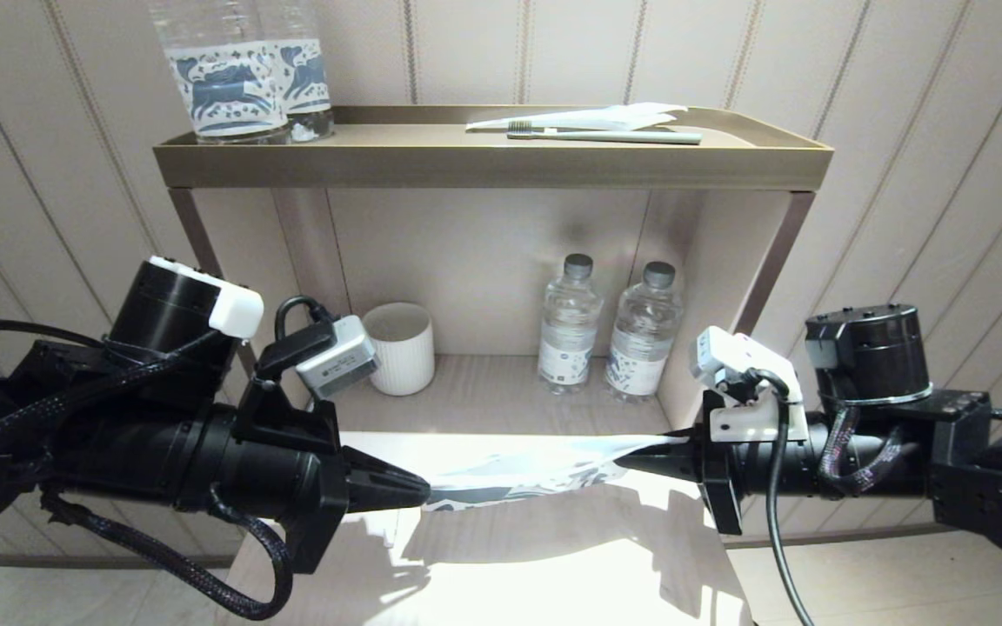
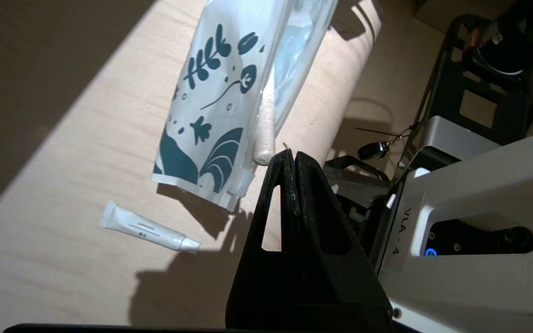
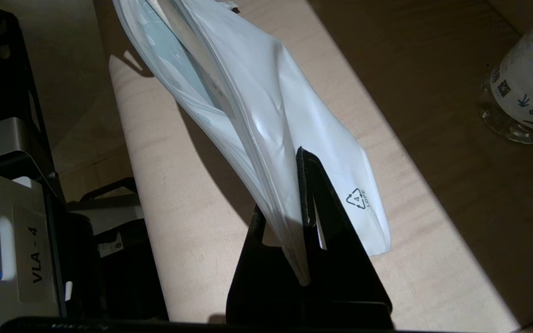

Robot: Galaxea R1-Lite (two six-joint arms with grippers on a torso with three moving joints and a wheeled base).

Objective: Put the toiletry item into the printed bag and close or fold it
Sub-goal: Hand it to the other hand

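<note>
Now closing step, judging by pouch. Left gripper (image 1: 418, 492) clamping one end of printed bag (image 1: 536, 474), fingers pressed together on its edge. Toiletry item (image 2: 266, 115) sitting inside bag, just ahead of left fingertips. Right gripper (image 1: 640, 459) pinching opposite end, bag hanging between both above table (image 1: 553, 556). Next: sealing or folding top edge without losing grip.

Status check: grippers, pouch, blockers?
Left gripper shut at printed bag edge; right gripper shut on opposite end. Bag stretched above table. Small tube lies beneath.
</note>
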